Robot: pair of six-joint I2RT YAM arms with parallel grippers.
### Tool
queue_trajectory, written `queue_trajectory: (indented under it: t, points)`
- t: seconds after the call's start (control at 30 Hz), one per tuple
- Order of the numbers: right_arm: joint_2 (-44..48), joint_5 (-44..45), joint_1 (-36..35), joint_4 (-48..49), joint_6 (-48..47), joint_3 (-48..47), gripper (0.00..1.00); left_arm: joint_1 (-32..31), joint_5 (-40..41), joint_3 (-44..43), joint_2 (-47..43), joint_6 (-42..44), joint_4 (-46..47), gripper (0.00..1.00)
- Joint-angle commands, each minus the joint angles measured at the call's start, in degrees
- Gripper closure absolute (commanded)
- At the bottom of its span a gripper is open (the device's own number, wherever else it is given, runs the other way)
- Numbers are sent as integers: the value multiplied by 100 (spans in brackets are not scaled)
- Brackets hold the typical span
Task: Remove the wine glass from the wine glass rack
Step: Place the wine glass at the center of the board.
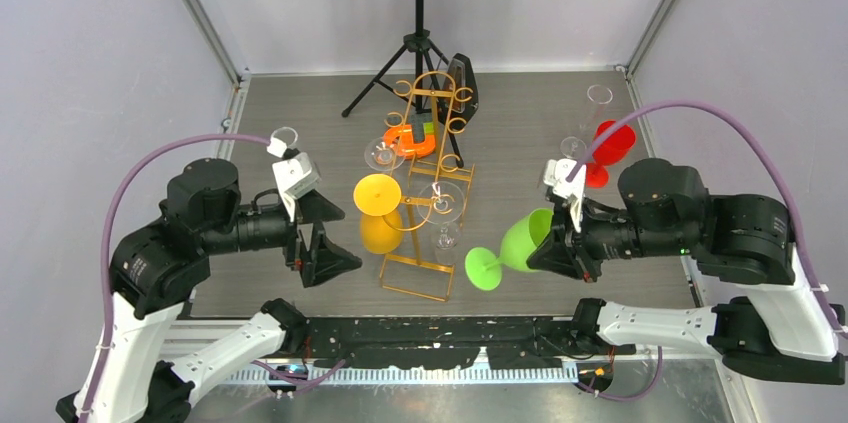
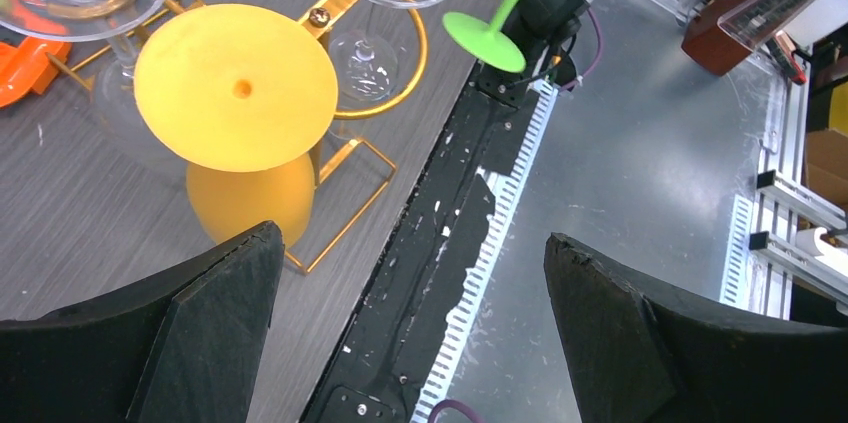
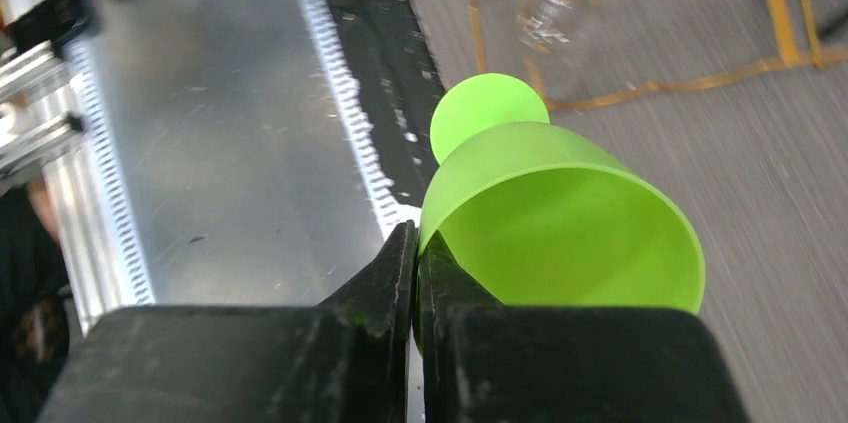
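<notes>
Green wine glass (image 1: 510,246) is off the wine glass rack (image 1: 413,290), low and right of centre in the overhead view, rim pinched in my right gripper (image 3: 415,243), left gripper (image 2: 410,238) spread empty, so I judge only set-down remains.

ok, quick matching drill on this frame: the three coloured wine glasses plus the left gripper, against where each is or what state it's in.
1 green wine glass
2 yellow wine glass
3 red wine glass
4 left gripper

A foot up, on the wine glass rack
B far right on the table, clear of the rack
C jaws wide open, empty
D rim pinched by the right gripper, off the rack

Pairs: 1-D, 2-A, 3-B, 4-C
</notes>
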State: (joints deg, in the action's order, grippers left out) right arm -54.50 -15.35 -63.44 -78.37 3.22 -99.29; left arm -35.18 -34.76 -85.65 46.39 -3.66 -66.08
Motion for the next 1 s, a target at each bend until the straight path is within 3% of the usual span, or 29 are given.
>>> queue_trajectory:
  t: [0.0,0.13,0.67,0.83,0.97]
  points:
    - [-66,2068,-20,-309,980,232,94,-7,279,82,-93,-235,542,0]
    - [-166,2730,397,-298,1285,602,95,-12,390,98,-169,-461,884,0]
    - [-822,1236,4111,1409,254,2068,95,-7,698,333,-105,-662,999,1]
    - [-1117,1227,4931,1811,212,2405,94,-12,737,440,-155,-693,1056,0]
    - [-1379,1783,5292,2038,173,2575,95,-14,605,506,-111,-745,1097,0]
